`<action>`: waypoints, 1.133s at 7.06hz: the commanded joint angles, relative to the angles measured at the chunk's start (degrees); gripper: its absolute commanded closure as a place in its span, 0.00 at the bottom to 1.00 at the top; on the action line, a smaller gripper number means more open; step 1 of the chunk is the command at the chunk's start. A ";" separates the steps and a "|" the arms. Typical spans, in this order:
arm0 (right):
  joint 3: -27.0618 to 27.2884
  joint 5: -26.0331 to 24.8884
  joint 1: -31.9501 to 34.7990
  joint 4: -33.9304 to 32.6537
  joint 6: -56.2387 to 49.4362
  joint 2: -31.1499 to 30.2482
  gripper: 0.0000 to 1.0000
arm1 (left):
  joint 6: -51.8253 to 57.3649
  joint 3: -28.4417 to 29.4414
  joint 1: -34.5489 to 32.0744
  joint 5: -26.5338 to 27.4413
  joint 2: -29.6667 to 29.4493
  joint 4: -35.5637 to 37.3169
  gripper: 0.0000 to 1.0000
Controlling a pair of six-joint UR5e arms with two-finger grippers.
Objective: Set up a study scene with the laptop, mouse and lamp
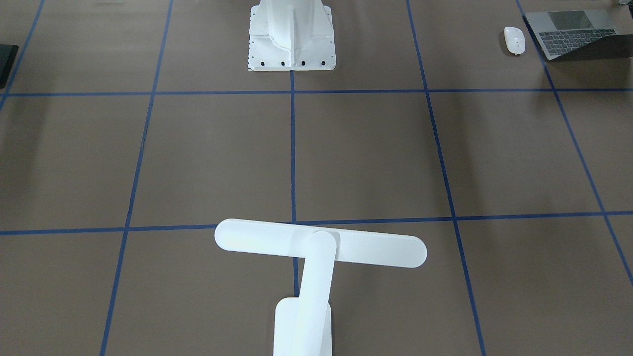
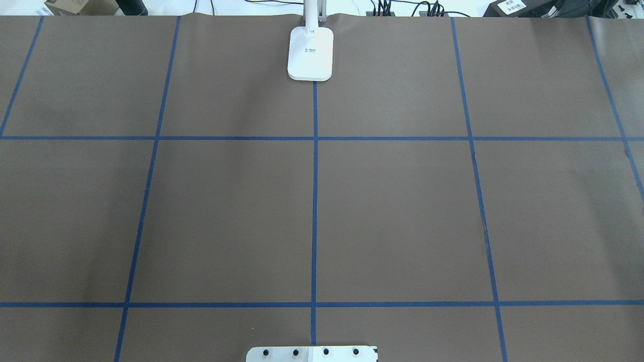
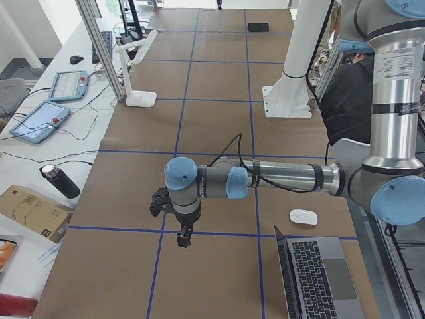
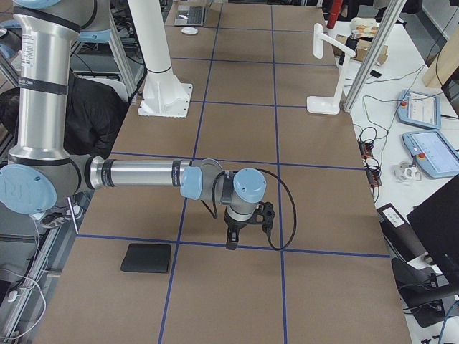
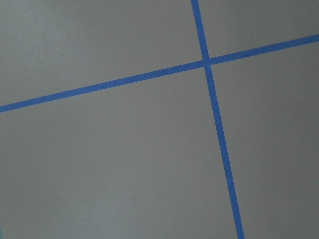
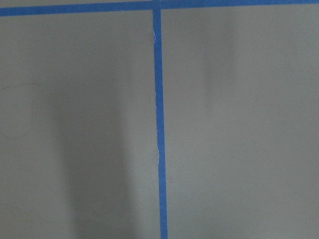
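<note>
The open dark-grey laptop [image 1: 573, 34] sits at the table corner on my left side, also in the exterior left view [image 3: 319, 279]. The white mouse [image 1: 514, 39] lies just beside it [image 3: 303, 216]. The white T-shaped lamp [image 1: 316, 247] stands at the far middle edge, its base [image 2: 310, 53] on the centre line. My left gripper [image 3: 182, 238] hangs over bare table, away from the laptop. My right gripper [image 4: 230, 244] hangs over bare table near a black mouse pad [image 4: 146, 258]. I cannot tell whether either is open or shut. Both wrist views show only table and tape.
The white ribbed pedestal [image 1: 292, 34] is bolted at the robot side's middle. Blue tape lines [image 2: 314, 201] divide the brown table into squares. Tablets, a bottle and boxes lie on the side bench [image 3: 40, 119] beyond the lamp. Black fabric is behind the robot.
</note>
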 commanded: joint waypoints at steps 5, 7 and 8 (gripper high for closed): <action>0.24 -0.18 0.00 0.09 -0.60 -0.10 0.00 | 0.13 -0.01 0.09 0.08 0.62 -0.45 0.01; 0.59 -0.18 0.00 0.18 -0.78 0.16 0.00 | 0.04 0.08 0.26 0.52 0.00 -0.18 0.00; 0.68 -0.09 0.00 0.36 -0.09 0.17 0.00 | 0.13 0.43 0.26 0.52 -0.09 -0.27 0.00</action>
